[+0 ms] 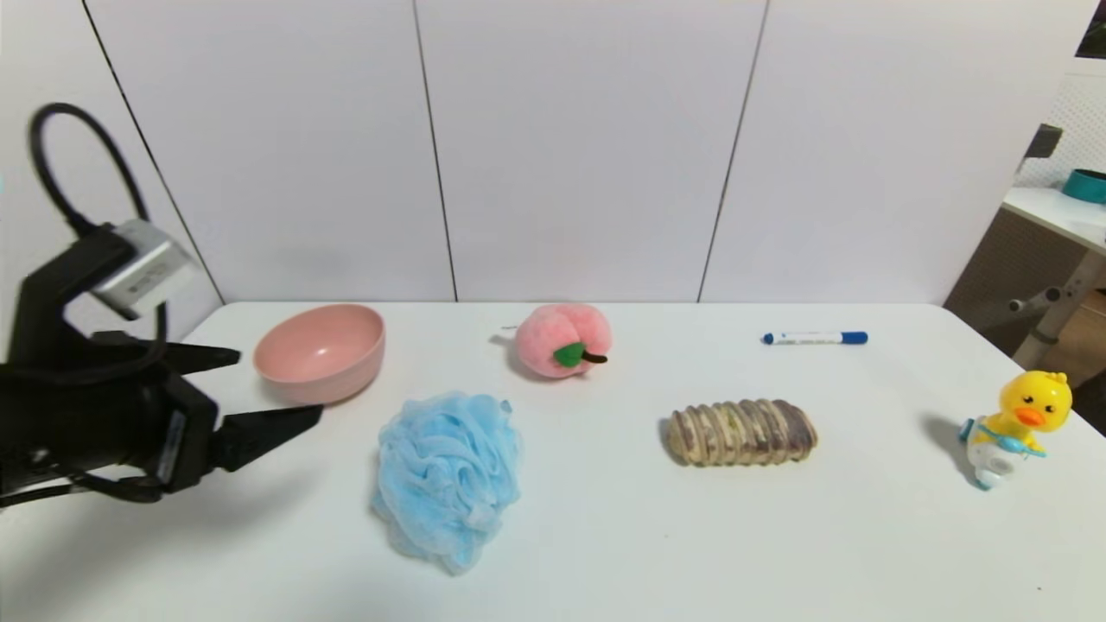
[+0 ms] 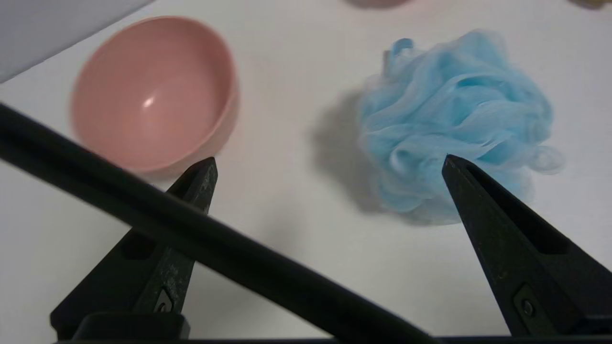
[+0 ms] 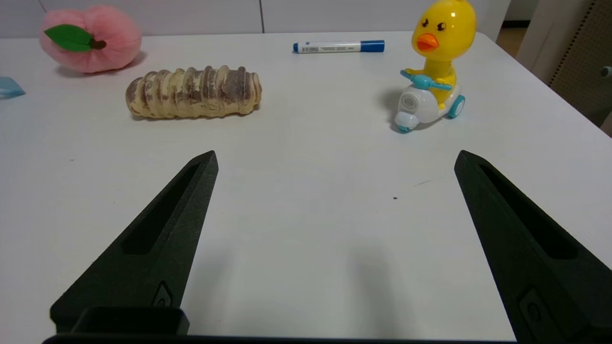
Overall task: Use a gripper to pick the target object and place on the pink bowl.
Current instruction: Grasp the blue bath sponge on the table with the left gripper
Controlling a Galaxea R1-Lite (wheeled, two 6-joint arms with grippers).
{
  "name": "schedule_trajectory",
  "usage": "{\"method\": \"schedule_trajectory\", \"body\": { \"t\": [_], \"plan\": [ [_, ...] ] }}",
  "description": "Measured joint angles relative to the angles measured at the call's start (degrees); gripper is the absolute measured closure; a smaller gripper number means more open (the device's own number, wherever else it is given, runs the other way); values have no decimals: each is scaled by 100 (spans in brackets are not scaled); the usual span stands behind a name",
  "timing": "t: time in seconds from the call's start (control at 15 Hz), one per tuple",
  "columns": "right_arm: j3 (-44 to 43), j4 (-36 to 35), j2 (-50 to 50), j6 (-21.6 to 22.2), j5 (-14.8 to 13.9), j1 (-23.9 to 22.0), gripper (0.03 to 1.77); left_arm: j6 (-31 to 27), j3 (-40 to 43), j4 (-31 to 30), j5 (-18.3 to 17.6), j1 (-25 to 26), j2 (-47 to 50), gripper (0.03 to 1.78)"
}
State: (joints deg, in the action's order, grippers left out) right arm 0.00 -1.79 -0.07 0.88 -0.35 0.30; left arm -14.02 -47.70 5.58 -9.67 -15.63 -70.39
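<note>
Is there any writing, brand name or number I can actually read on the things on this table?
Nothing can be read.
Marker pen: a small printed label on its white barrel, too small and blurred to read.
Silver box on top of the left gripper: faint marks on its side, unreadable.
Pink bowl, blue bath pouf, plush peach, duck toy: no text visible.

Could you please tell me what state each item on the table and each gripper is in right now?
Left gripper: open, empty, raised beside the bowl.
Right gripper: open, empty, above bare table.
Blue bath pouf: on the table, ungrasped.
Pink bowl: upright, empty.
Plush peach: lying on its side.
Marker: capped, lying flat.
Duck toy: upright.
Ridged bread-like toy: lying flat.
</note>
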Motion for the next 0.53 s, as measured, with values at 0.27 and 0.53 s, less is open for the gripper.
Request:
{"method": "schedule_trajectory", "body": {
  "t": [0.27,0.53],
  "plan": [
    [0,-2,0,-2,2,5,9,-33,-233,-297,-55,-785,-1034,12],
    [0,0,0,2,0,2,9,-33,-277,-801,-52,-1234,-1872,12]
  ]
}}
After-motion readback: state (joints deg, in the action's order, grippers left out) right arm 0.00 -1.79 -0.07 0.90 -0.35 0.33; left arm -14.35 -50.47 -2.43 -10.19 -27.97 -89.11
